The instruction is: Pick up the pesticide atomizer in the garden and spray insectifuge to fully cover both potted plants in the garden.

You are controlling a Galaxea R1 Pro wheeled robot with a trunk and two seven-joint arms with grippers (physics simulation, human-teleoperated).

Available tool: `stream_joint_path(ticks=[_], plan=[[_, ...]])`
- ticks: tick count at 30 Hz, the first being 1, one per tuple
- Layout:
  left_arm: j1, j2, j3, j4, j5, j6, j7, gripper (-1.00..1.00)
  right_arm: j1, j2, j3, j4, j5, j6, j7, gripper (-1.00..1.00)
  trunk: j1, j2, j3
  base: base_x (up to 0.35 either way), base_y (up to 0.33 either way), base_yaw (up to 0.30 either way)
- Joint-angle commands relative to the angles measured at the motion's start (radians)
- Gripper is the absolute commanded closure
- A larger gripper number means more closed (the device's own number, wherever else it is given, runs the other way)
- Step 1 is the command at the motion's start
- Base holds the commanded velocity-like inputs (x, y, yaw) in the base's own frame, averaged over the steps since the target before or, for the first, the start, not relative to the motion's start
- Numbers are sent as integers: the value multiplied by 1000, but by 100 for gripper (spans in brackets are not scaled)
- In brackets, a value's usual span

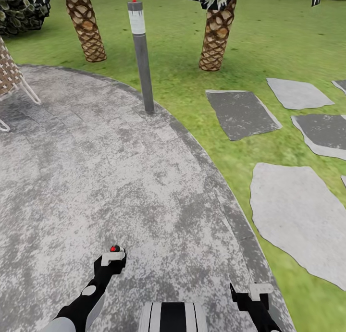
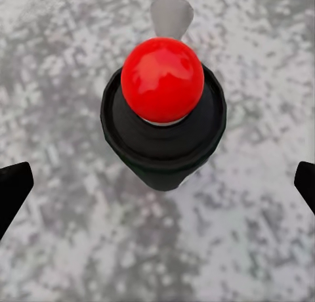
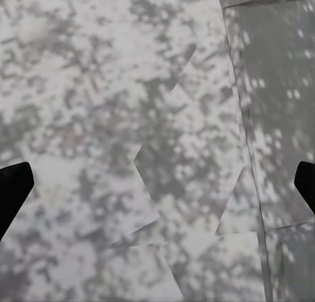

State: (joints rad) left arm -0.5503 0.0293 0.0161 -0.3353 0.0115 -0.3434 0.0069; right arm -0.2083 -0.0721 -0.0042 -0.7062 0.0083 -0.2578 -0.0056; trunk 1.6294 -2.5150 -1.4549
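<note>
Grey paving (image 1: 120,178); two palm trunks (image 1: 86,27), one bollard light (image 1: 142,58); both arms' jaws wide, the right empty, a black object with a red ball on top between the left.

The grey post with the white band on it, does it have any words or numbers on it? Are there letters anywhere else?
No readable text anywhere.
The bollard light has a white band near its top, but no letters or numbers can be made out on it.
The object with the red ball on top, seen in the left wrist view, shows no label.
The paved circle and stepping stones show only mottled patterns.
</note>
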Motion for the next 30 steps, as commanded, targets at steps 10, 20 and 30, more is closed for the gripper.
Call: stream_joint_path(ticks=[10,20,30], plan=[[0,0,1,1,1,-3,1,-100,0,0,0,1,1,-3,-1,-100,0,0,-1,37,0,0],[0,0,1,1,1,-3,1,-100,0,0,0,1,1,-3,-1,-100,0,0,-1,5,0,0],[0,0,1,1,2,-3,1,-100,0,0,0,3,1,-3,-1,-100,0,0,-1,37,0,0]])
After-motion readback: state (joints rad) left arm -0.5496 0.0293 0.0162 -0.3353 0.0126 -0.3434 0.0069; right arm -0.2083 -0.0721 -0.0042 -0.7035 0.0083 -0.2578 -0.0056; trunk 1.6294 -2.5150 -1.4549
